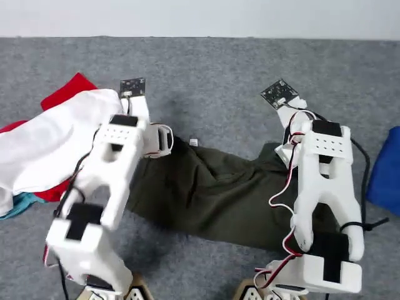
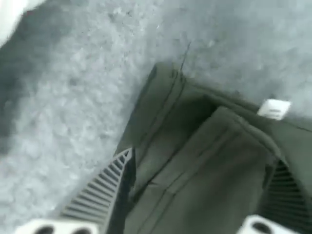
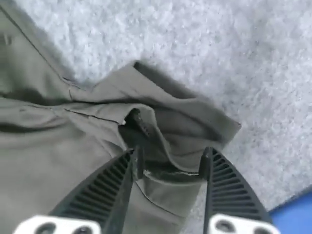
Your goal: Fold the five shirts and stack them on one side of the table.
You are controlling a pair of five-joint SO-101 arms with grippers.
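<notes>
A dark olive shirt (image 1: 206, 194) lies spread across the middle of the grey carpeted table (image 1: 212, 81). My left gripper (image 1: 161, 140) is at the shirt's far left corner. In the left wrist view the left gripper (image 2: 202, 161) is open, its fingers on either side of a folded corner of the shirt near a white label (image 2: 274, 108). My right gripper (image 1: 282, 153) is at the shirt's far right corner. In the right wrist view the right gripper (image 3: 171, 156) is open, straddling a raised fold of the olive shirt (image 3: 161, 126) near its edge.
A pile with a white shirt (image 1: 56, 140), a red shirt (image 1: 69, 94) and a teal shirt (image 1: 19, 203) lies at the left. A blue shirt (image 1: 384, 172) lies at the right edge, and the blue shirt (image 3: 297, 212) is close to the right gripper. Bare carpet stretches behind the arms.
</notes>
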